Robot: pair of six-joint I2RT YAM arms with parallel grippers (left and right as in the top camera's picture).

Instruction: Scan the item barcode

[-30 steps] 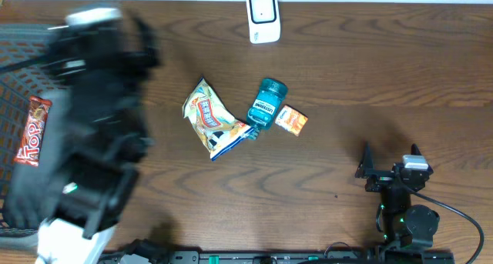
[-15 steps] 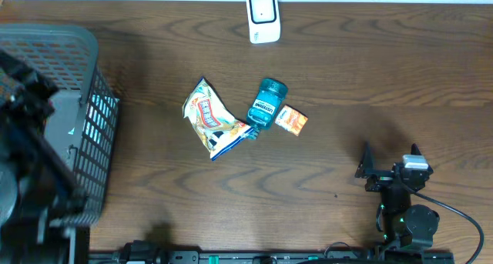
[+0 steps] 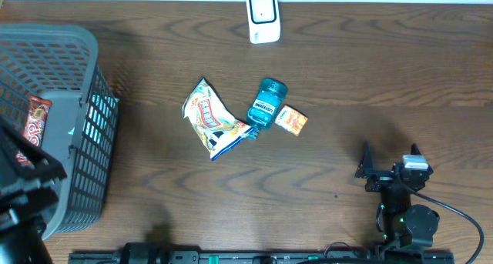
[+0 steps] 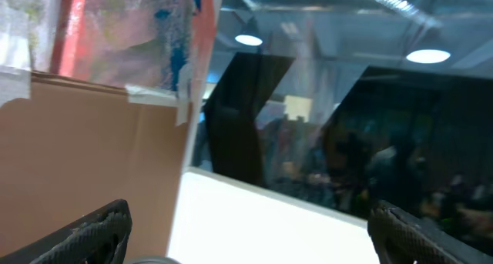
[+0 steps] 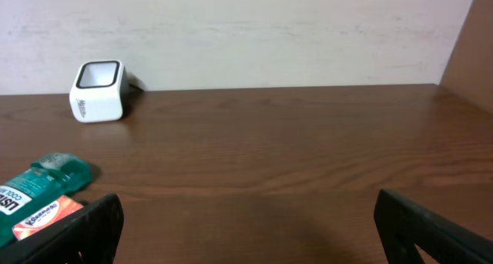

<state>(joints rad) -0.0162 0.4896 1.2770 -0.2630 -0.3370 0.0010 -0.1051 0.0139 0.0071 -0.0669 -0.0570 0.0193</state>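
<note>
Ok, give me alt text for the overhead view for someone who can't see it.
A crumpled snack bag, a teal bottle and a small orange packet lie mid-table, a white scanner at the far edge. A grey basket at left holds a red candy bar; the right gripper sits open and empty at front right.
</note>
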